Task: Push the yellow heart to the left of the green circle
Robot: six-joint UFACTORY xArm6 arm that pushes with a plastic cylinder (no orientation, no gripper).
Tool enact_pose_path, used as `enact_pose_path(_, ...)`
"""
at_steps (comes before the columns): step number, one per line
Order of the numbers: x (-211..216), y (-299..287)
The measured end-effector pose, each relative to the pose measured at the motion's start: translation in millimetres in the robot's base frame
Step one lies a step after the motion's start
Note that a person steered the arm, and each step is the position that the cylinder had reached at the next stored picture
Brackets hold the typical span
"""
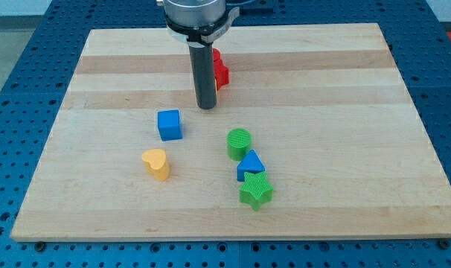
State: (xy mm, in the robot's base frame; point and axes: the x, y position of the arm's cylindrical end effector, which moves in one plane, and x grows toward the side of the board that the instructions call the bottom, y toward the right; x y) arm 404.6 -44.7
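Note:
The yellow heart point(157, 164) lies on the wooden board point(337, 112), left of centre and toward the view's bottom. The green circle point(240, 143) stands to its right and slightly higher in the view, about a hundred pixels away. My tip point(206, 107) is above both in the view, between them sideways, touching neither. It is to the upper right of a blue cube point(170, 124).
A red block point(220, 68) sits right behind the rod, partly hidden by it. A blue triangle point(250, 165) lies just below the green circle, and a green star point(256, 190) lies below the triangle. Blue perforated table surrounds the board.

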Motion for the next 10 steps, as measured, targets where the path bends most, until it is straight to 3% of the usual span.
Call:
enact_pose_path(5, 143, -30)
enact_pose_path(6, 162, -68)
enact_pose_path(7, 159, -108)
enact_pose_path(8, 137, -103)
enact_pose_path(10, 116, -43)
